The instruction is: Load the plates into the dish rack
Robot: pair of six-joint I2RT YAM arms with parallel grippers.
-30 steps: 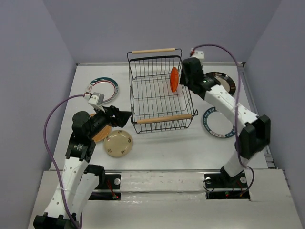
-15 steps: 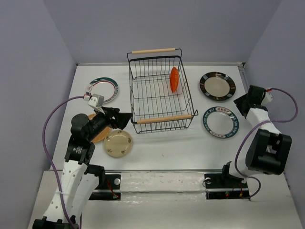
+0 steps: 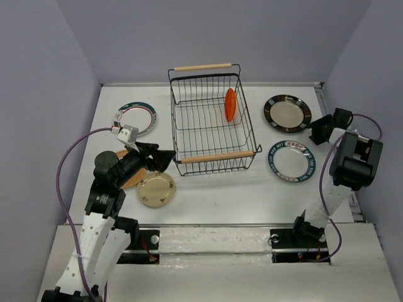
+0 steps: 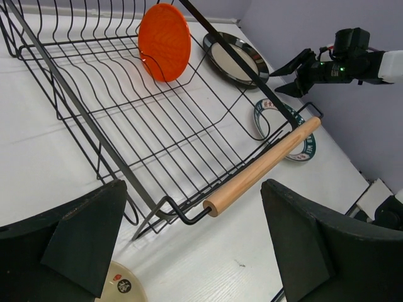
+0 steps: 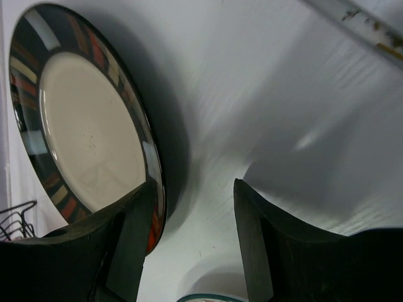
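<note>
The black wire dish rack (image 3: 217, 156) stands mid-table with the orange plate (image 3: 231, 104) upright inside it at the far right. The black-rimmed plate (image 3: 287, 113) and a teal-striped plate (image 3: 291, 161) lie right of the rack. Another teal-striped plate (image 3: 135, 118) lies at the far left. The cream speckled plate (image 3: 156, 189) and the tan-brown plate (image 3: 134, 177) lie near left. My left gripper (image 3: 160, 157) is open and empty, above the tan-brown plate and facing the rack (image 4: 264, 165). My right gripper (image 3: 313, 133) is open and low by the black-rimmed plate's (image 5: 88, 138) right rim.
Purple walls close in the table on three sides; the right arm sits close to the right wall. The left wrist view shows the orange plate (image 4: 165, 41), the right gripper (image 4: 296, 69) and the cream plate's edge (image 4: 123, 289). A metal strip (image 5: 365, 31) runs along the table's edge.
My right arm has swung away from the rack to the table's right side and come down beside the black-rimmed plate. The orange plate stays in the rack. The left arm has barely moved.
</note>
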